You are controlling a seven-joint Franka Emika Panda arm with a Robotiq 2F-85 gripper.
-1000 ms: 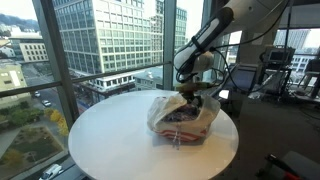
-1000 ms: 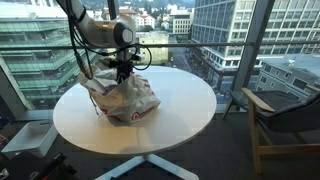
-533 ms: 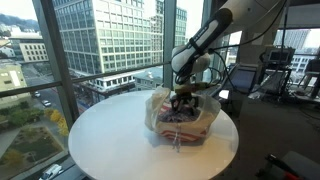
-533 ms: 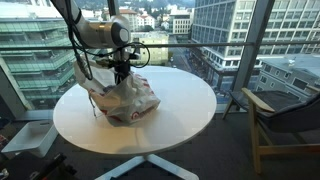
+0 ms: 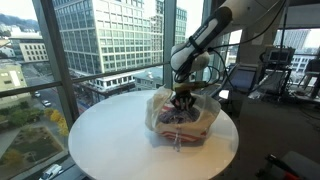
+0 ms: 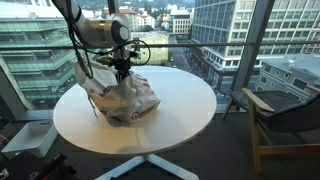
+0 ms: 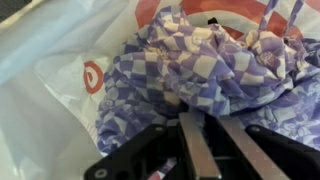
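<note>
Glass walls with city towers beyond ring the round white surface [image 5: 100, 140], where in an exterior view the end effector [image 5: 183, 100] dips into the open top of a crumpled white plastic bag with red print [image 5: 205, 125]. In an exterior view the bag [image 6: 135, 105] lies toward the surface's window side, the end effector [image 6: 121, 76] pointing straight down into it. In the wrist view the jaws stand narrow, nipped on a fold of purple-and-white checked cloth [image 7: 200, 70] bunched inside the bag [image 7: 50, 70]
</note>
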